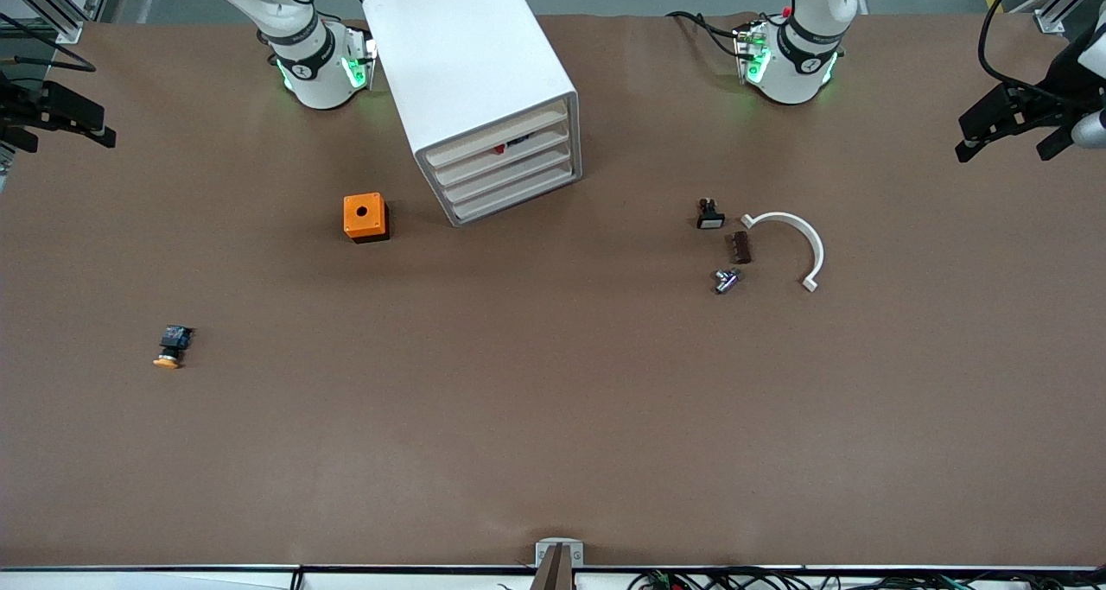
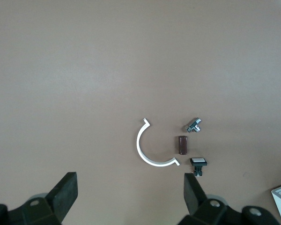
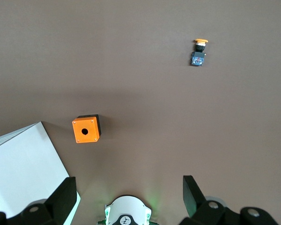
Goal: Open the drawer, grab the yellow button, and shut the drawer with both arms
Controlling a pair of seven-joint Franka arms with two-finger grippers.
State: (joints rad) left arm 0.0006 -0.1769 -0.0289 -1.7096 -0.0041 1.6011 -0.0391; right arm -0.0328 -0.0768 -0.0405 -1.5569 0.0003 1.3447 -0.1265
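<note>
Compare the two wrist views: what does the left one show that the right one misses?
Only the left wrist view shows the white curved clip, brown block, metal fitting and black piece with a white face. Only the right wrist view shows the button and orange box. Both catch the cabinet and brown table, each beneath its own open gripper: left gripper, right gripper.

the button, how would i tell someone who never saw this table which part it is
Start at the tall white box cabinet, then the orange cube with a round hole beside it. Nearer the front camera, toward the right arm's end, the tiny button lies alone: a flat orange cap on a black-and-blue body, far smaller than the cube.
</note>
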